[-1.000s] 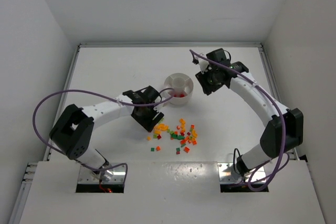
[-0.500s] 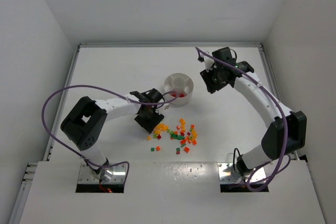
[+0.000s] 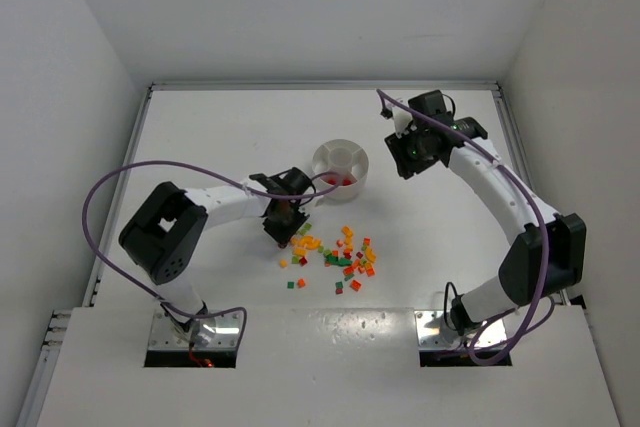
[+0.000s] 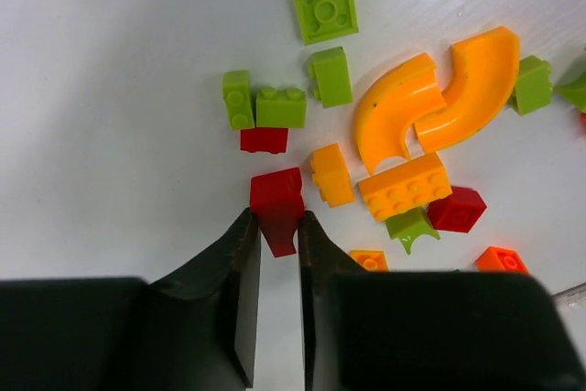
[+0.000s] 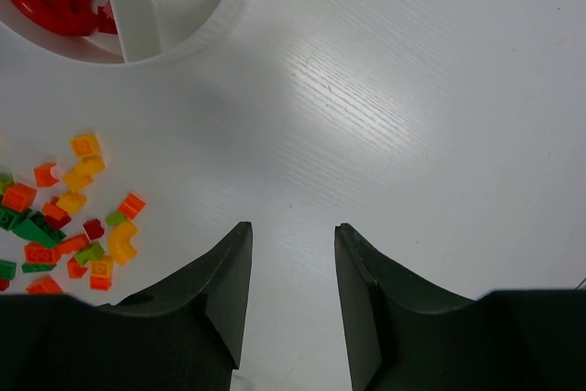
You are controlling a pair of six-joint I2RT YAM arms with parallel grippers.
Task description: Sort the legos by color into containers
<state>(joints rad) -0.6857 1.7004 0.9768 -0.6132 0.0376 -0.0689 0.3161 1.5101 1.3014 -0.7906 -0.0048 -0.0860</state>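
Left gripper (image 4: pixel 277 226): my fingers are narrow, pinching a red brick (image 4: pixel 276 197) at the table, near-left of the dish (image 3: pixel 345 155). The dish's red wedge (image 3: pixel 342 181) is on the side facing the brick. Right gripper (image 5: pixel 293 237): half-open, empty, right of the dish.

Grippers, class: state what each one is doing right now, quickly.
Left gripper: closed on a red brick.
Right gripper: open, empty.

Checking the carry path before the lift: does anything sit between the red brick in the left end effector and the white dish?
Yes, a few light green bricks do. Seen from above, the table between the red brick in the left end effector and the white dish is bare only beyond them; most of the loose pile lies off that line.
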